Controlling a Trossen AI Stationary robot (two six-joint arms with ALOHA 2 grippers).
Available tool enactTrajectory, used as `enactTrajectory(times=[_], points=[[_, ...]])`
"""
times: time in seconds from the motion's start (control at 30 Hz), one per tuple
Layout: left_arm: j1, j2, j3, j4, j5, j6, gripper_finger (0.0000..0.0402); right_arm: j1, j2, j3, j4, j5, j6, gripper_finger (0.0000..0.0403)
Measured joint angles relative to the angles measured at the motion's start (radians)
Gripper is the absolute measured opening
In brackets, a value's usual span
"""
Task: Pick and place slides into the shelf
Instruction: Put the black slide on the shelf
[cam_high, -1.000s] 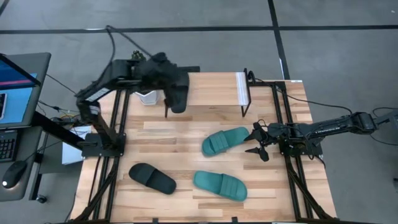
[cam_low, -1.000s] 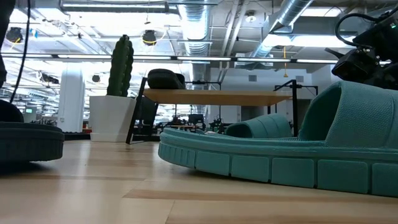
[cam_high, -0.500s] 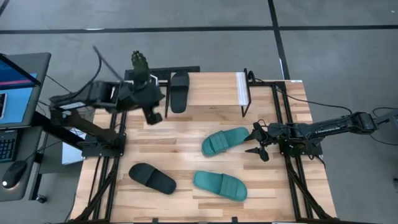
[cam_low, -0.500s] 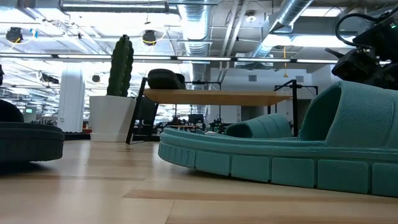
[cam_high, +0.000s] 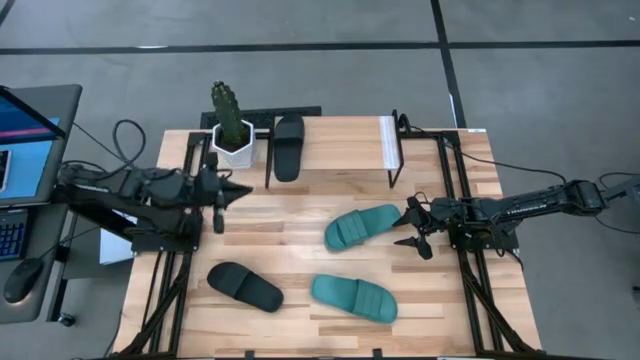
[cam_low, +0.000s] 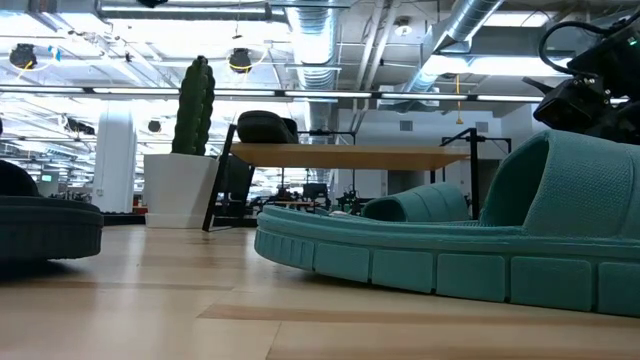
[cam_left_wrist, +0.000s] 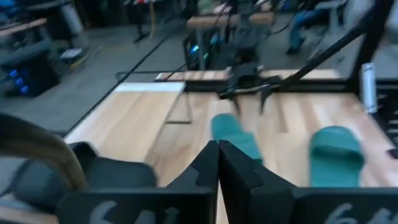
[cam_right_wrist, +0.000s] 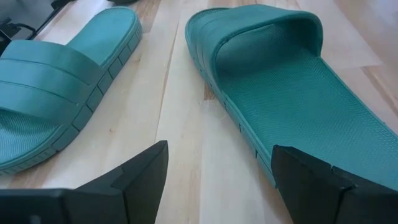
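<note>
One black slide (cam_high: 288, 146) lies sole-down on the shelf's wooden top (cam_high: 340, 145); the low view shows this black slide (cam_low: 265, 127) on that panel (cam_low: 350, 155). The second black slide (cam_high: 245, 287) and two teal slides (cam_high: 362, 225) (cam_high: 354, 297) lie flat on the table. My left gripper (cam_high: 222, 195) is shut and hovers near the table's left edge, touching nothing; its wrist view shows the gripper (cam_left_wrist: 217, 155) closed. My right gripper (cam_high: 415, 228) is open just right of the farther teal slide's heel end (cam_right_wrist: 292, 81), apart from it.
A potted cactus (cam_high: 232, 125) stands at the shelf's left end. The shelf's white end (cam_high: 388, 143) is at its right. Black frame rails (cam_high: 190, 200) run along both table sides. Bare planks (cam_high: 290, 215) lie between the shelf and the slides.
My left gripper has let go of the black slide on the shelf top, then drawn back toward the table's left edge and a little nearer. The black slide stays on the shelf.
</note>
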Motion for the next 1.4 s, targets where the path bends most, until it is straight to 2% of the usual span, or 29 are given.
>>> enactTrajectory(times=[0.17, 0.27, 0.43, 0.67, 0.73, 0.93, 1.1, 1.27, 1.4], points=[[-0.089, -0.111, -0.242, 0.296, -0.021, 0.026, 0.0000, 0.000, 0.000, 0.000, 0.000, 0.000, 0.000, 0.0269], [-0.126, -0.147, -0.345, 0.401, -0.022, 0.023, 0.0000, 0.000, 0.000, 0.000, 0.000, 0.000, 0.000, 0.0269], [-0.162, -0.161, -0.439, 0.353, -0.027, -0.096, 0.0000, 0.000, 0.000, 0.000, 0.000, 0.000, 0.000, 0.0269], [-0.213, -0.120, -0.535, 0.335, -0.101, -0.227, 0.0000, 0.000, 0.000, 0.000, 0.000, 0.000, 0.000, 0.0269], [-0.226, -0.103, -0.546, 0.335, -0.101, -0.232, 0.0000, 0.000, 0.000, 0.000, 0.000, 0.000, 0.000, 0.0269], [-0.281, -0.092, -0.531, 0.391, -0.020, -0.194, 0.0000, 0.000, 0.000, 0.000, 0.000, 0.000, 0.000, 0.0269], [-0.335, -0.093, -0.532, 0.375, -0.019, -0.195, 0.0000, 0.000, 0.000, 0.000, 0.000, 0.000, 0.000, 0.0269], [-0.392, -0.091, -0.532, 0.361, 0.003, -0.270, 0.0000, 0.000, 0.000, 0.000, 0.000, 0.000, 0.000, 0.0269], [-0.464, -0.044, -0.532, 0.334, 0.011, -0.338, 0.0000, 0.000, 0.000, 0.000, 0.000, 0.000, 0.000, 0.0269]])
